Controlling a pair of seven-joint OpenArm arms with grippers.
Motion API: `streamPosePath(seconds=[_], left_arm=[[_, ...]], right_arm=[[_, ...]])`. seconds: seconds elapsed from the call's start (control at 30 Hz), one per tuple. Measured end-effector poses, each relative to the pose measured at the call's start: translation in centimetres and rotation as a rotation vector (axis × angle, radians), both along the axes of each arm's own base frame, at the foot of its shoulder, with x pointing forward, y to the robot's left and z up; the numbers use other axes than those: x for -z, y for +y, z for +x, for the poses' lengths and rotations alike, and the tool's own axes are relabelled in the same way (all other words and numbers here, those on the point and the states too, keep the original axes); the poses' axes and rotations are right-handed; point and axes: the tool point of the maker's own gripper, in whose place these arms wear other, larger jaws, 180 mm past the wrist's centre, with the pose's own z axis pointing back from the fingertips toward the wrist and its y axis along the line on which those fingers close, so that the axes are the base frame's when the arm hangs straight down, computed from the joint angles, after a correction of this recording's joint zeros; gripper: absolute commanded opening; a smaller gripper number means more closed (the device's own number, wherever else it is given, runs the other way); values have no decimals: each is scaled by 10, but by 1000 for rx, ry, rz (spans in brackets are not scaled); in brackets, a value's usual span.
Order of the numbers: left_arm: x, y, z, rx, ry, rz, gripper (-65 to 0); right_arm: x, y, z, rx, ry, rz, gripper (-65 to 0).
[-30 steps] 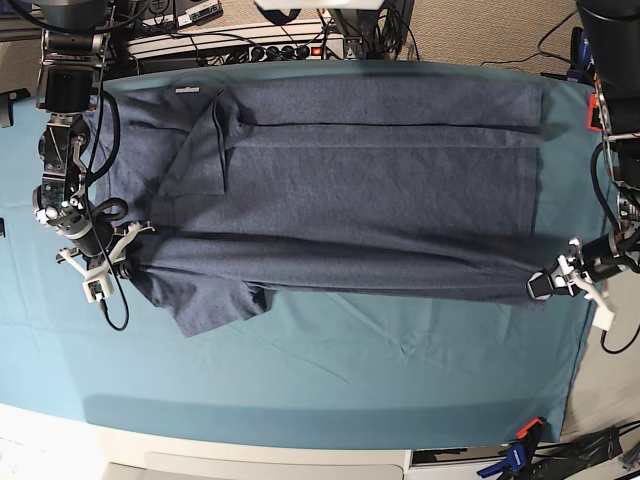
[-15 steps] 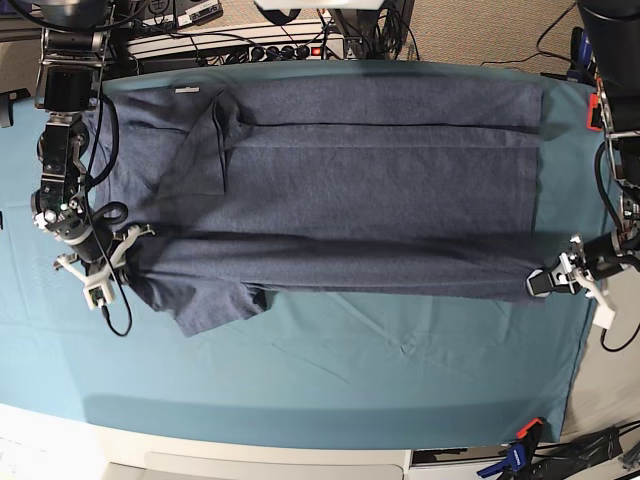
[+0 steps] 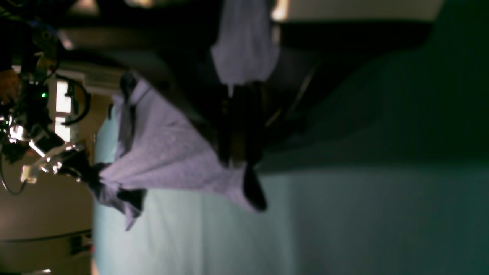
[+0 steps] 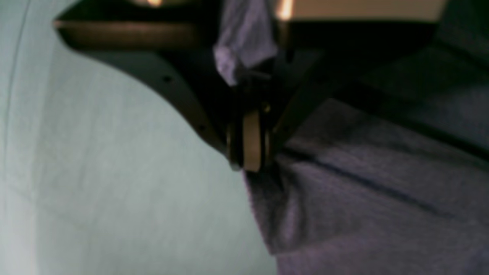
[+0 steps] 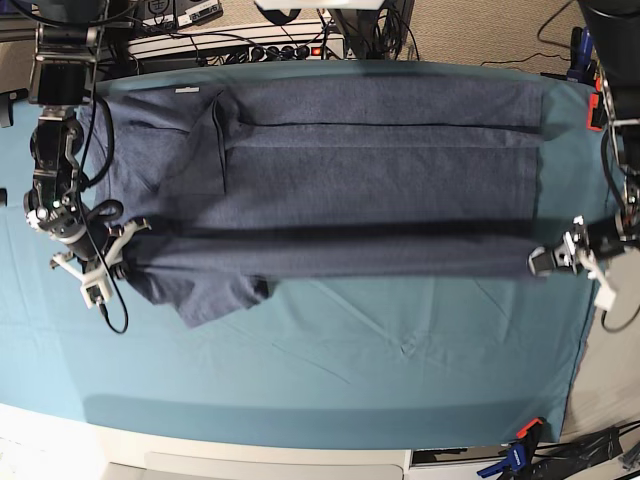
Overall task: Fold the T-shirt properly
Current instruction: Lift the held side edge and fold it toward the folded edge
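Cloth fills most of the base view: the T-shirt [image 5: 380, 180], heathered slate-blue, lies spread sideways across the teal tablecloth [image 5: 400, 350], collar end toward the view's left and hem end toward its right. At the far left of that view the right gripper [image 5: 118, 262] sits at the shirt's near shoulder corner, its jaws closed tight on a pinch of the T-shirt; the right wrist view shows the same thing close up, fabric bunched between the shut jaws and spilling away to the lower right over the pale cloth. Just right of that gripper a short sleeve [image 5: 215, 297] hangs out past the near edge of the shirt onto the tablecloth, and higher up a small white tag [image 5: 186, 90] shows near the collar at the far edge. Through the middle, the near long edge of the shirt runs taut and nearly straight between the two grippers, lifted enough to throw a dark band of shadow along the body of the shirt behind it; farther back a long crease runs parallel to it near the far edge. At the right end, the left gripper [image 5: 545, 262] holds the near hem corner, jaws likewise closed on the T-shirt; in the left wrist view the fabric stretches away from those jaws toward the other arm in the distance. An orange and blue clamp [image 5: 520, 440] grips the table's near right corner.
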Motion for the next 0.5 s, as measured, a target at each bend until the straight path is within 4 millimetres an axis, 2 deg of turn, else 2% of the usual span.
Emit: streamPosePath(seconds=[0.07, 0.3, 0.5], left_arm=[[9, 0, -10, 12, 32, 4, -650], [21, 0, -25, 13, 68, 3, -650], [22, -1, -27, 20, 72, 3, -650]], right_arm=[[4, -1, -5, 2, 11, 4, -650], [8, -15, -19, 51, 10, 45, -650], [8, -28, -35, 79, 6, 103, -650]])
